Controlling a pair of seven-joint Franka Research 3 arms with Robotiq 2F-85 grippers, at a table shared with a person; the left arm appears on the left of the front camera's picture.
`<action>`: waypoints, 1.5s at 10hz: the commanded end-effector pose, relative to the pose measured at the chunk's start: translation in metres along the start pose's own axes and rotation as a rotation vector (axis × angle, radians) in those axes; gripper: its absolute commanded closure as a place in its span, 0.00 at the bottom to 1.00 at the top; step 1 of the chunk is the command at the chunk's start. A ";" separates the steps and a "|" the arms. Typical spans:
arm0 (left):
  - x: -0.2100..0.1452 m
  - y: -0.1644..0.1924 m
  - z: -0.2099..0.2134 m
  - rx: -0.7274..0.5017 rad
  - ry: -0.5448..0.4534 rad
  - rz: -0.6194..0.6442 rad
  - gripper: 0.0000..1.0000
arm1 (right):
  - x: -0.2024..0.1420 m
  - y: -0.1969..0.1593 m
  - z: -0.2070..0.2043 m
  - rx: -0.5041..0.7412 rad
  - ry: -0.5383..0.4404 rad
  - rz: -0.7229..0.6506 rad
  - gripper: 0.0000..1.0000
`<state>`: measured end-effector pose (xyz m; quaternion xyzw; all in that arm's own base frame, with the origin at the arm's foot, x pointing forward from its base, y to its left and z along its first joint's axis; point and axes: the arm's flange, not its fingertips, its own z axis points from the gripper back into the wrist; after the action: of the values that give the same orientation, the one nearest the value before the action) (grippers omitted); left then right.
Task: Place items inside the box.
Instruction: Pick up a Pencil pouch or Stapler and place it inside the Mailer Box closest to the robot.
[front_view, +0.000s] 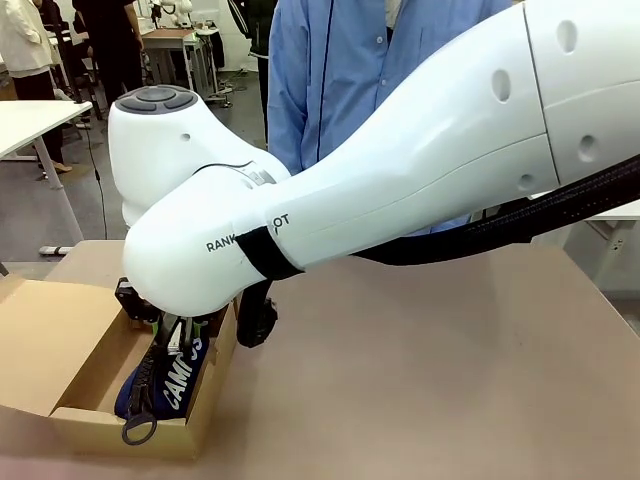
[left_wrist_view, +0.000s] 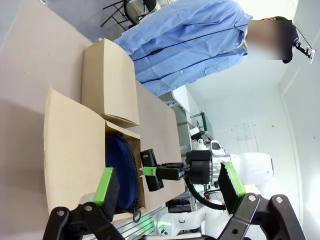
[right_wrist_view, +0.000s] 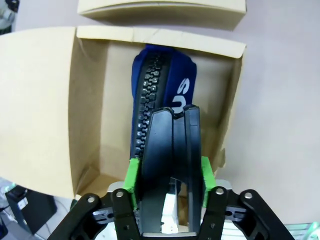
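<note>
The tan cardboard box (front_view: 95, 428) lies open at the table's near left, its flap lid (front_view: 40, 335) folded back. Inside it stands a navy zip pouch (front_view: 186, 372) lettered "CAMPUS". My right arm reaches across over the box. In the right wrist view my right gripper (right_wrist_view: 169, 172) is shut on a black stapler (right_wrist_view: 170, 142), held above the pouch (right_wrist_view: 165, 75) and the box (right_wrist_view: 55, 100). My left gripper (left_wrist_view: 167, 180) hangs open and holds nothing. It looks at the box (left_wrist_view: 70, 145), the pouch (left_wrist_view: 120, 160) and the right gripper (left_wrist_view: 170, 171) with the stapler (left_wrist_view: 148, 156).
A shorter closed cardboard box (left_wrist_view: 107, 80) sits just beyond the open one. A person in a blue shirt (front_view: 350, 60) stands at the far side. Bare tabletop (front_view: 430, 380) spreads to the right of the box.
</note>
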<state>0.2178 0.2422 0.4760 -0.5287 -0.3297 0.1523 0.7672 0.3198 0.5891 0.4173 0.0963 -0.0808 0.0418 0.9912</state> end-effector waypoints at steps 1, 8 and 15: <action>0.000 -0.002 0.000 -0.026 -0.013 -0.016 0.00 | -0.001 0.007 0.003 0.010 0.015 -0.017 0.00; 0.000 -0.002 0.000 -0.026 -0.013 -0.016 0.00 | 0.001 0.002 0.007 0.027 0.042 0.015 0.00; 0.000 -0.002 0.000 -0.026 -0.013 -0.016 0.00 | -0.035 -0.207 0.108 0.535 0.161 0.205 0.00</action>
<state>0.2177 0.2422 0.4761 -0.5287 -0.3299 0.1523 0.7671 0.3126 0.4362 0.4871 0.2896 -0.0211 0.1998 0.9358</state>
